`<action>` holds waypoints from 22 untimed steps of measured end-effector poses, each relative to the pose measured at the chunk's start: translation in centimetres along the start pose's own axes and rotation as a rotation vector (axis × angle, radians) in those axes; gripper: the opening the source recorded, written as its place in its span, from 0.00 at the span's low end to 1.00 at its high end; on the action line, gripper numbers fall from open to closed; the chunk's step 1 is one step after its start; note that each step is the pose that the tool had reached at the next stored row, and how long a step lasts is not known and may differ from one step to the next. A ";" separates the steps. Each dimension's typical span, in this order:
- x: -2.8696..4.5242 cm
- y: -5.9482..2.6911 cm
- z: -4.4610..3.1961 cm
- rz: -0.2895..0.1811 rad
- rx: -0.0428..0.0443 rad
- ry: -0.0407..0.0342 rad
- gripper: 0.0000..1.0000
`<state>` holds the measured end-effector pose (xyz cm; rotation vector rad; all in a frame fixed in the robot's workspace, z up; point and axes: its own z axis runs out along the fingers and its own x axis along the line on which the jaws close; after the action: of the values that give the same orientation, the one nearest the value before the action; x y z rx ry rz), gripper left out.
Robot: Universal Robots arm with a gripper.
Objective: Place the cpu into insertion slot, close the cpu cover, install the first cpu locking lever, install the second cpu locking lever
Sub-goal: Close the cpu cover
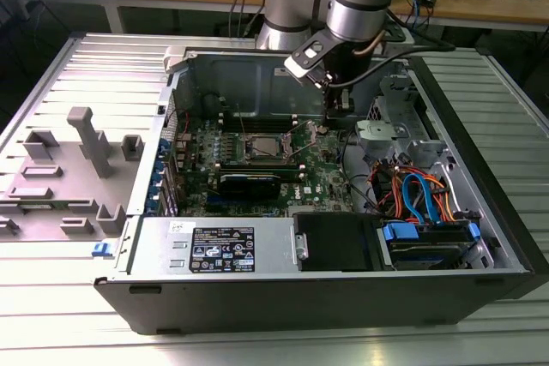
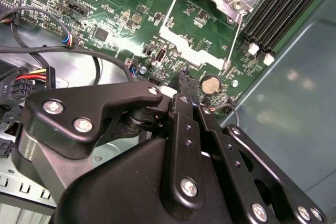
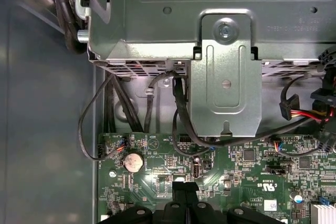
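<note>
Black gripper (image 2: pixel 184 80), clenched empty, hangs above the green circuit board (image 2: pixel 105 3) near a round coin battery (image 2: pixel 211 83).

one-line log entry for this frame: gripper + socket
gripper shut, holding nothing | over motherboard beside coin cell | insertion slot off to exterior view's left of gripper
</note>
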<state>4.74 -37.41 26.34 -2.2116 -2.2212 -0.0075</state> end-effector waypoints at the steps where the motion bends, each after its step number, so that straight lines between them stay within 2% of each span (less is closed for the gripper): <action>1: 0.01 0.07 0.03 0.000 0.0000 0.0000 0.11; 7: 0.14 0.32 0.45 0.000 -0.0001 0.0000 0.11; 11: 0.13 0.29 1.64 0.000 0.0000 0.0000 0.11; 13: 0.14 -0.39 2.02 0.000 0.0000 -0.0001 0.11; 17: 0.14 -1.37 2.03 0.000 0.0012 0.0000 0.11; 22: 0.14 -1.53 2.03 0.000 0.0013 0.0000 0.11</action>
<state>3.20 -37.26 24.31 -2.2109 -2.2206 -0.0061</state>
